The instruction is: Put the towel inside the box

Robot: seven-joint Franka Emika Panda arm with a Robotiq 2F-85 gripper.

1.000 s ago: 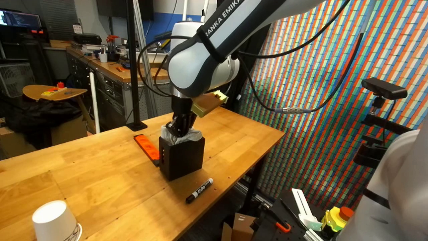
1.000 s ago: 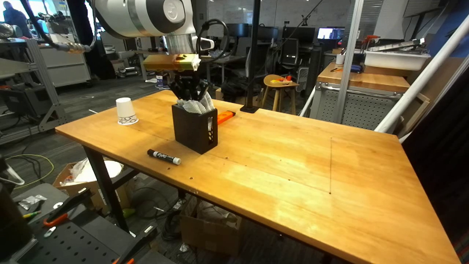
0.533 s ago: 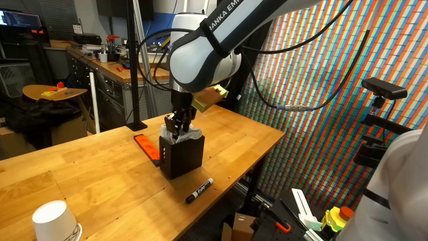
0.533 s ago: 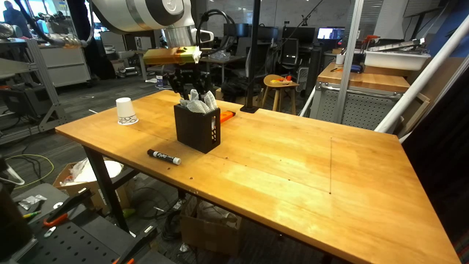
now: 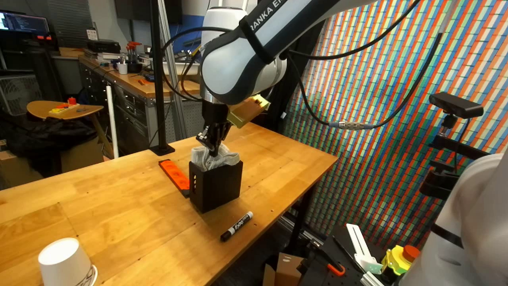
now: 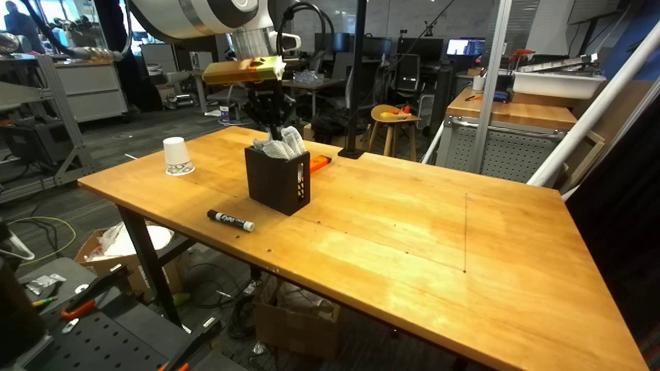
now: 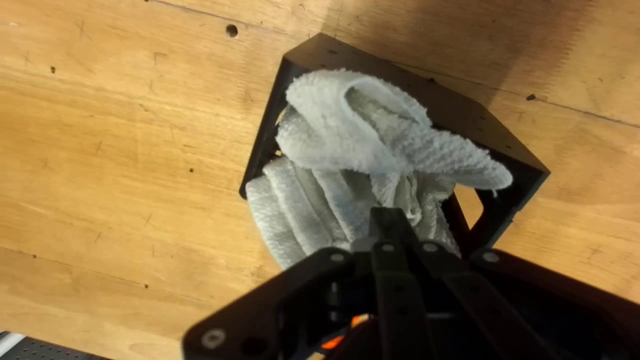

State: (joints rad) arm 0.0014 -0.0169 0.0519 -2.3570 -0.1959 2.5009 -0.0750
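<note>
The towel (image 7: 340,145), white and wrinkled, is bunched inside the black box (image 7: 450,107). Its folds stick up above the rim in both exterior views, and in the wrist view one part bulges past the box's edge. The box (image 5: 217,188) stands upright on the table, with slotted openings in a side wall. My gripper (image 5: 213,154) points down just over the towel (image 6: 281,149). In the wrist view the fingertips of my gripper (image 7: 390,215) are together, with no cloth visible between them. Whether the tips touch the towel I cannot tell.
An orange-red block (image 5: 174,174) lies beside the box. A marker (image 5: 237,226) rests near the table's edge, and a white paper cup (image 6: 177,154) stands upside down on the table (image 6: 412,232). A black pole (image 6: 352,153) rises behind the block.
My gripper has risen from the towel. Its fingers spread half a second ago and have come together since. The towel stays in the box, which shifted slightly early on.
</note>
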